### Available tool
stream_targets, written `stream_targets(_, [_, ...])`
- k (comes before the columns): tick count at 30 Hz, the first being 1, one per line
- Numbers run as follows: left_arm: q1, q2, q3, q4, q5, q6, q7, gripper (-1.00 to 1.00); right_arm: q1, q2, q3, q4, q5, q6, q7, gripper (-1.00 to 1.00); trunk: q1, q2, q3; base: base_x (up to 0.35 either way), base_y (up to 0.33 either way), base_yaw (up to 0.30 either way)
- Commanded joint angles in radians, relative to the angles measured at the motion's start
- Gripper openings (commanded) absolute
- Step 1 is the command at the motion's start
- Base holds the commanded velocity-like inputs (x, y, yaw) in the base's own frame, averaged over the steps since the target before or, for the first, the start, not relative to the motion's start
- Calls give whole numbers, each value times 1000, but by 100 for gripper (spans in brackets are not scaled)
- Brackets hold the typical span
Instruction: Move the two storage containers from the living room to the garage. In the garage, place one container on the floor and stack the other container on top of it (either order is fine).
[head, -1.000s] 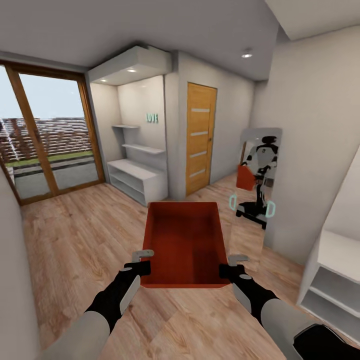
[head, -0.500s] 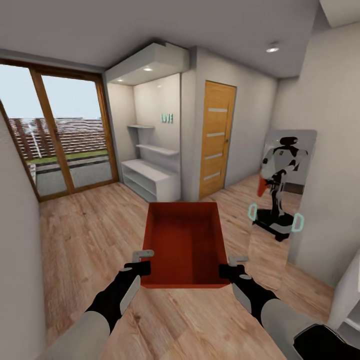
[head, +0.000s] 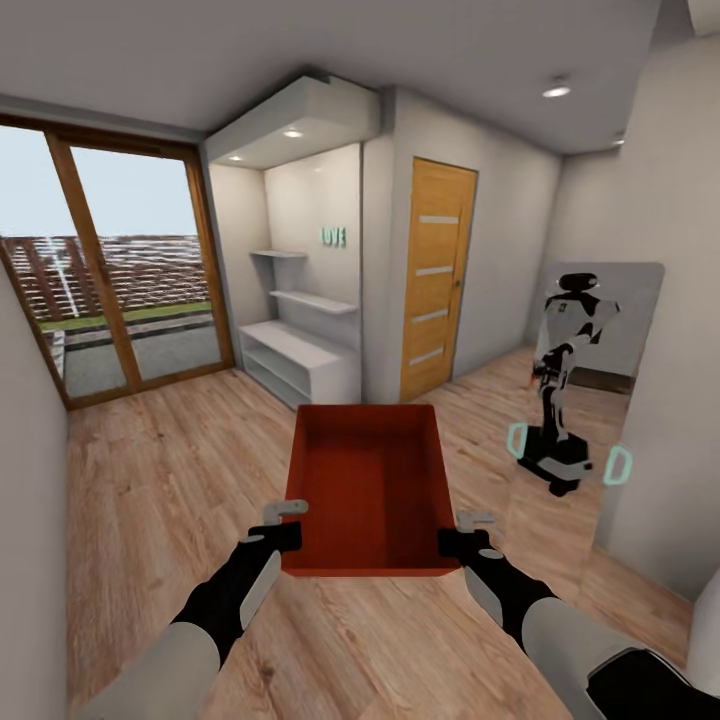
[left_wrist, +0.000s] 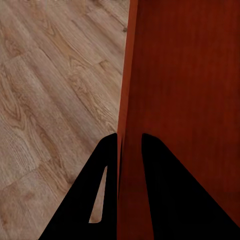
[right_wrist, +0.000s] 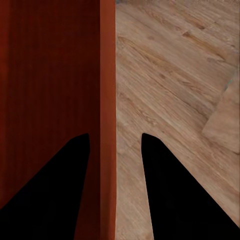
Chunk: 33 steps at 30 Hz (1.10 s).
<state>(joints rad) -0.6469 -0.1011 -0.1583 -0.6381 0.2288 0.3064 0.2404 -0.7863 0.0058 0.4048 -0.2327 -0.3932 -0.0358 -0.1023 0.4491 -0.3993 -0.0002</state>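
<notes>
One red-orange storage container (head: 368, 490) hangs level in front of me above the light wood floor, open side up and empty. My left gripper (head: 285, 525) is shut on its left wall near the near corner. My right gripper (head: 466, 530) is open around the right wall. In the left wrist view the left gripper (left_wrist: 129, 141) straddles the container's (left_wrist: 185, 100) thin rim, with one finger on each side. The right gripper (right_wrist: 114, 139) straddles the opposite wall of the container (right_wrist: 50, 75) the same way. The other container and the garage are out of view.
A wooden door (head: 437, 280) stands shut ahead. A white shelf unit (head: 300, 360) fills the alcove to its left, and wood-framed glass doors (head: 120, 270) lie further left. A tall mirror (head: 590, 400) leans on the right wall. A grey wall (head: 30, 560) runs close on my left.
The whole view has shifted: door, shelves and mirror slid right in the picture, so the camera moved. The container and both grippers keep their place in the view.
</notes>
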Motion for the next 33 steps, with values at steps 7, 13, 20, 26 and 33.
stream_targets(7, [0,8,92,-2,-8,7,15,-100,-1,-2,-10,1,-12,-7,0,-100,1,-1,0,322,0,0])
stream_targets(13, [0,8,92,-2,-8,7,15,-100,-1,-1,-11,1,-12,-7,0,-100,1,-1,0,322,0,0])
stream_targets(20, [0,8,92,-3,-8,7,15,-100,-1,-3,-11,1,-12,-7,0,-100,1,-1,0,322,0,0])
stream_targets(26, [0,8,92,-5,-8,7,15,-100,-1,-2,-10,1,-12,-7,0,-100,1,-1,0,322,0,0])
stream_targets(33, [0,8,92,-6,-8,7,15,-100,-1,-2,-10,1,-12,-7,0,-100,1,-1,0,322,0,0])
